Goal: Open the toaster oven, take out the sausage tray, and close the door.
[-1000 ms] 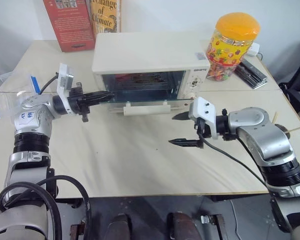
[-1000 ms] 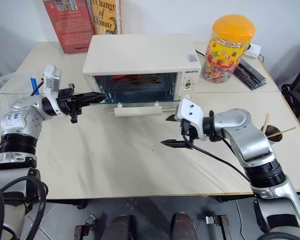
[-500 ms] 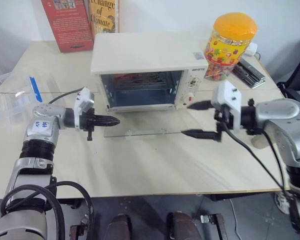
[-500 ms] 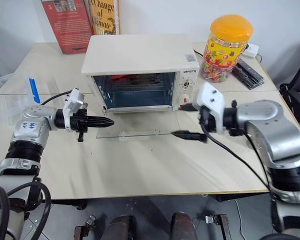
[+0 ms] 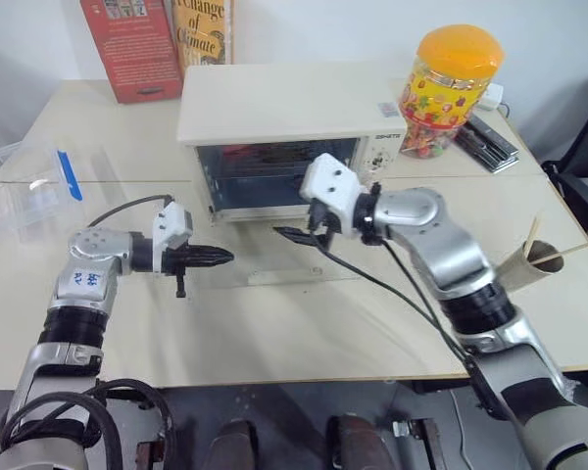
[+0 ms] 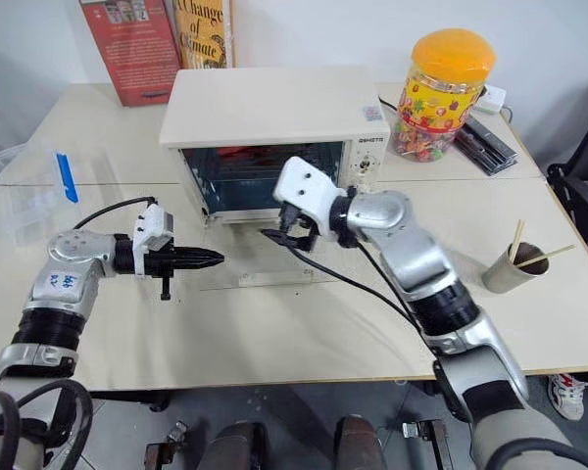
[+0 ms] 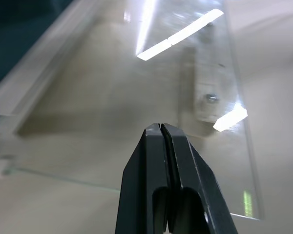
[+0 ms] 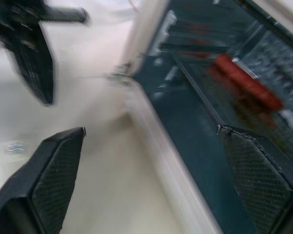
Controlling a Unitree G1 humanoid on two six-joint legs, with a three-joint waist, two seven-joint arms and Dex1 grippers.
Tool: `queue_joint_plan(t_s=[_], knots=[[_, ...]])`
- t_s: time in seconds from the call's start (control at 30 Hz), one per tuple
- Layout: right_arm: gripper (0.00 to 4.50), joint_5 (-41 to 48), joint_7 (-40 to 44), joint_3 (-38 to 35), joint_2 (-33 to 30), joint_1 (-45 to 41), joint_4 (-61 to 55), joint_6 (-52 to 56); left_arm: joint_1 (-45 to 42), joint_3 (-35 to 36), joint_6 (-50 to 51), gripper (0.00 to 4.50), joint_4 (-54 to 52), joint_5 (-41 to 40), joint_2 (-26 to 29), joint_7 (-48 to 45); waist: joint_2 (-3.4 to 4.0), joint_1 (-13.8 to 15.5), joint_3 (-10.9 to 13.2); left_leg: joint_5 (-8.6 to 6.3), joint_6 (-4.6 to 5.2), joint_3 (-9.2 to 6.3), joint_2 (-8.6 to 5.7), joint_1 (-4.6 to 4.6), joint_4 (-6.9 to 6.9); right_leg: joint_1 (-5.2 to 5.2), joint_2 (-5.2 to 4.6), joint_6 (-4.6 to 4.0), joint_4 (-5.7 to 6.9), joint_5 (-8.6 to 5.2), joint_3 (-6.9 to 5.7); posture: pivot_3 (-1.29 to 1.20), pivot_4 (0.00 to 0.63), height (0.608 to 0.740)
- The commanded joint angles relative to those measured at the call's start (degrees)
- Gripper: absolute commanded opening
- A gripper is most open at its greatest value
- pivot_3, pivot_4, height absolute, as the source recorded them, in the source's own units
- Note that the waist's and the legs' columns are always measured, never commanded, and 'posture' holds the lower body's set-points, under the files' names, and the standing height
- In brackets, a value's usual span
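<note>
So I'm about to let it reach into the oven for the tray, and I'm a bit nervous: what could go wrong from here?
1. The door lies open flat on the table. The open right gripper hangs well above it but could knock the glass.
2. The shut left gripper rests at the door's left edge; a bump there might jolt the door.
3. The sausage lies loose on the sausage tray in the toaster oven; a tilted pull could roll it off.
</note>
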Motion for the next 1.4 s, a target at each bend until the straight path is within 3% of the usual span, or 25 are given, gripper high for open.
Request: queue_joint_plan(t_s=[0.03,0.33,0.53,0.63,1.03,1.17,1.4], knots=[[4.5,-8.4,-6.4,2.8,2.7,-4.6,6.3,-7.9,1.8,7.1,0.9,0.19,-5.2,-4.9,-2.3,8.2,0.0,-0.1,0.0,0.0,0.0,0.0,0.0,0.0,0.02,0.0,-0.01,0.0,0.0,0.0,0.0,0.0,0.15,0.74],[4.5,-22.0,-21.8,6.3,11.3,-17.0,36.8,-20.4,12.0,19.0,12.5,2.65,-25.4,-21.5,-8.9,20.4,0.0,-2.0,0.0,0.01,-0.02,-0.12,0.0,0.01,-0.04,-0.01,-0.07,0.0,0.11,0.0,-0.07,0.0,0.15,0.74],[4.5,-30.1,-28.4,10.5,15.3,-22.8,53.8,-28.0,12.3,21.8,13.6,4.46,-27.0,-24.9,-10.3,24.8,0.0,-3.1,0.0,0.03,-0.05,-0.18,-0.01,0.03,-0.11,0.02,-0.07,0.0,0.11,0.0,-0.07,0.0,0.15,0.74],[3.92,-34.5,-33.0,13.1,15.6,-24.1,58.9,-30.3,10.0,21.3,13.7,4.5,-24.9,-24.8,-9.8,25.1,0.0,-3.1,0.0,0.04,-0.07,-0.18,-0.01,0.03,-0.13,0.02,-0.07,0.0,0.11,0.0,-0.08,0.0,0.15,0.74],[0.05,-39.0,-38.3,12.8,14.7,-24.8,61.1,-33.9,2.0,19.2,13.6,4.5,-16.7,-23.0,-8.5,23.6,0.0,-3.1,0.0,0.07,-0.12,-0.18,-0.03,0.03,-0.13,0.03,-0.07,-0.01,0.11,0.0,-0.08,0.0,0.15,0.74],[0.01,-39.7,-37.9,12.3,13.3,-24.2,58.0,-35.7,-0.4,18.9,13.0,4.5,-13.6,-22.2,-8.6,24.0,0.0,-3.0,0.0,0.07,-0.12,-0.19,-0.04,0.02,-0.12,0.03,-0.07,0.0,0.1,0.0,-0.08,0.0,0.15,0.74],[0.01,-41.3,-33.1,12.1,8.0,-17.0,40.7,-36.1,-4.5,18.3,11.3,4.5,-8.1,-20.7,-8.9,24.5,0.0,-2.9,0.0,0.07,-0.12,-0.23,-0.06,-0.02,-0.15,0.02,-0.08,0.0,0.07,0.0,-0.13,0.0,0.15,0.74]])
